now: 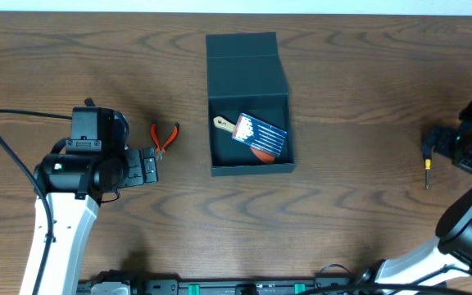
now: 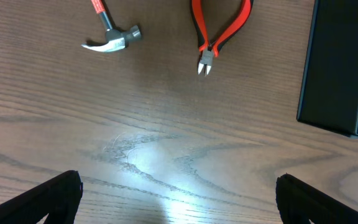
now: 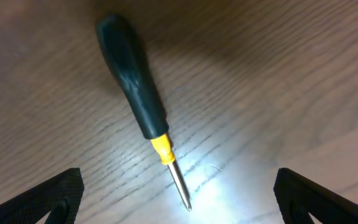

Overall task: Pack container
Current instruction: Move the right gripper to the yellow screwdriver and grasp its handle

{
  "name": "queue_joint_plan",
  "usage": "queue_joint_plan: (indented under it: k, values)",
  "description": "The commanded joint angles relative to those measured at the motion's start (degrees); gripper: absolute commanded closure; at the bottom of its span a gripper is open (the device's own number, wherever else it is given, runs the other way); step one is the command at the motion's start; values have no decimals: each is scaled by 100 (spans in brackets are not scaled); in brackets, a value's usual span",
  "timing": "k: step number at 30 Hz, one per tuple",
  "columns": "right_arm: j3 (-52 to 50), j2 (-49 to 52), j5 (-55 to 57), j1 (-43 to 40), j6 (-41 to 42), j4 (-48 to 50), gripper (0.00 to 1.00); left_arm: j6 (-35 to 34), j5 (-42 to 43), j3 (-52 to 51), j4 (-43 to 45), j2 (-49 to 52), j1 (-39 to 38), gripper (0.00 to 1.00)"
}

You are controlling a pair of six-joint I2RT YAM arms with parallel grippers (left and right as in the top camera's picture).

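The container (image 1: 248,168) is a dark teal-grey square box in the middle of the table, its flap lid (image 1: 244,65) open toward the back. Inside lie a blue packet (image 1: 262,135), a wooden-handled tool and something orange. Its side wall shows in the left wrist view (image 2: 337,68). My left gripper (image 1: 152,166) (image 2: 179,199) is open and empty, left of the box and just short of red-handled pliers (image 1: 164,138) (image 2: 219,31). My right gripper (image 1: 434,146) (image 3: 179,199) is open and empty over a dark-handled screwdriver (image 1: 427,166) (image 3: 135,87) at the far right.
A small hammer with a red handle (image 2: 114,38) lies left of the pliers in the left wrist view; in the overhead view my left arm hides it. A black rail (image 1: 220,287) runs along the table's front edge.
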Motion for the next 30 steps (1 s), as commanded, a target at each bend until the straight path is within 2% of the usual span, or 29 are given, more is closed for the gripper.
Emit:
queue_joint_plan:
  k: [1,11,30]
  values:
    - [48,245,-42,94,-107,46,1,48,-7,105,-31,-35,-7,2]
    - [72,728,-74,247,-323,319,2,48,-4,105,-31,-35,-7,1]
    - [59,748,-660,247,-986,879,2,46,-4,105,-31,-35,-7,2]
